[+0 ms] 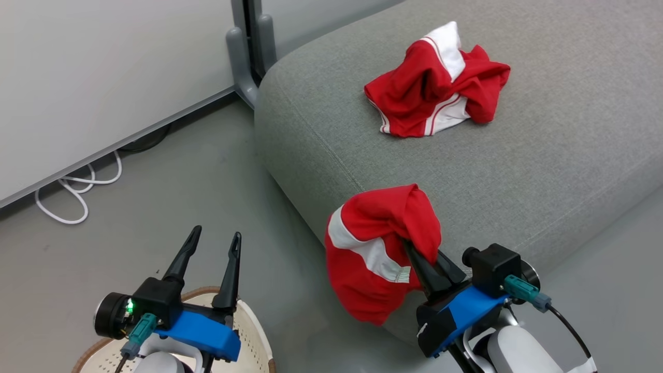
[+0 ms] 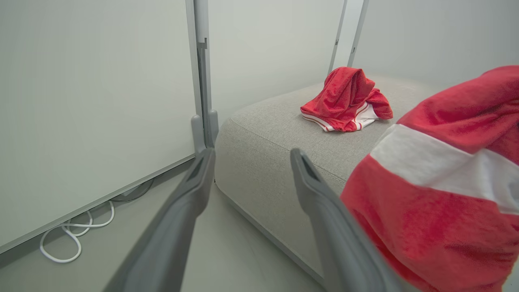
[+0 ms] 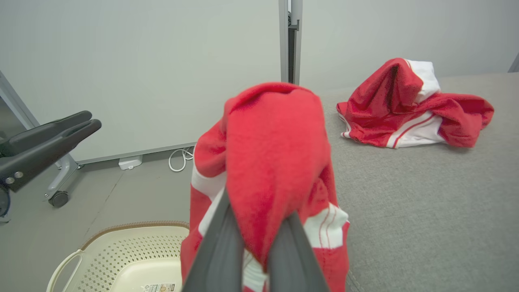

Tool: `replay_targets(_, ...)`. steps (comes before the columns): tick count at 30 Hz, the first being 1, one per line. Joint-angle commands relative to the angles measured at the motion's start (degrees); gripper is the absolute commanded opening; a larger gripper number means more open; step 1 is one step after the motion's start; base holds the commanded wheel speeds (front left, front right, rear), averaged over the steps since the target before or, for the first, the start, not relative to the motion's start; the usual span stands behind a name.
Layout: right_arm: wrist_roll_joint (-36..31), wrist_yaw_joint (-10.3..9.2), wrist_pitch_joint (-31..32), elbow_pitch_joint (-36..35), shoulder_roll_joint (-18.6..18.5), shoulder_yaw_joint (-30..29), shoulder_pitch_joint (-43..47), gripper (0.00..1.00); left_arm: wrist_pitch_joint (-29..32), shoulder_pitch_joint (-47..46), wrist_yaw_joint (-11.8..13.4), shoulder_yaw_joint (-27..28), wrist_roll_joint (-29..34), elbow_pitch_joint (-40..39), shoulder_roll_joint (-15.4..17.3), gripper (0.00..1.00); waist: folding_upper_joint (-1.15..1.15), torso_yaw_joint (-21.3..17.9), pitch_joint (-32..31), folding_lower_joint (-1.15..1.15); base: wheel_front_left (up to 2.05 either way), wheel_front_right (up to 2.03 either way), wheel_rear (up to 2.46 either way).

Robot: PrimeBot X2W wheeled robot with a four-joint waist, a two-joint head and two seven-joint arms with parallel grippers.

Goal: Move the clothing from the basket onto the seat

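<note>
Since the right gripper (image 1: 414, 254) is clamped on the held garment (image 1: 373, 248), which hangs at the near edge of the seat (image 1: 518, 171) and apparently partly out over the floor (image 1: 155, 217), the step in hand is carry and release. Advance the arm until the whole bundle is above the cushion, well inboard of the rounded edge. Lower until the fabric rests, then part the fingers; a release at the edge would likely let it slide off. Keep clear of the laid garment (image 1: 437, 83), farther back on the seat. The left gripper (image 1: 217, 232) hovers above the basket (image 1: 252, 326), fingers apart, nothing between them. The right wrist view gives the basket's inside: bare plastic with a label (image 3: 158, 287). The head view cuts the basket at the frame edge. The left wrist view confirms the open gap.
</note>
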Motion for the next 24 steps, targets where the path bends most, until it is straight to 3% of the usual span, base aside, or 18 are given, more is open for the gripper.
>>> replay_targets(1,0.3,0.03,-0.4,0.0,0.2,-0.4,0.8,0.0,-0.3,-0.2,-0.3,0.1,0.4,-0.1,-0.1,1.0,0.0,-0.9,0.4,0.0,0.0,0.0,0.0)
replay_targets(16,0.9,0.03,-1.4,-1.3,0.3,-2.5,0.1,0.0,-0.3,-2.6,-2.3,0.4,2.0,0.7,-0.7,1.0,0.0,-1.4,2.3,0.0,0.0,0.0,0.0)
replay_targets(24,2.3,0.03,-0.5,0.3,0.0,-4.7,-9.4,0.0,-0.3,-2.4,-1.9,1.2,3.1,-1.8,0.3,1.0,0.0,-1.5,7.0,0.0,0.0,0.0,0.0)
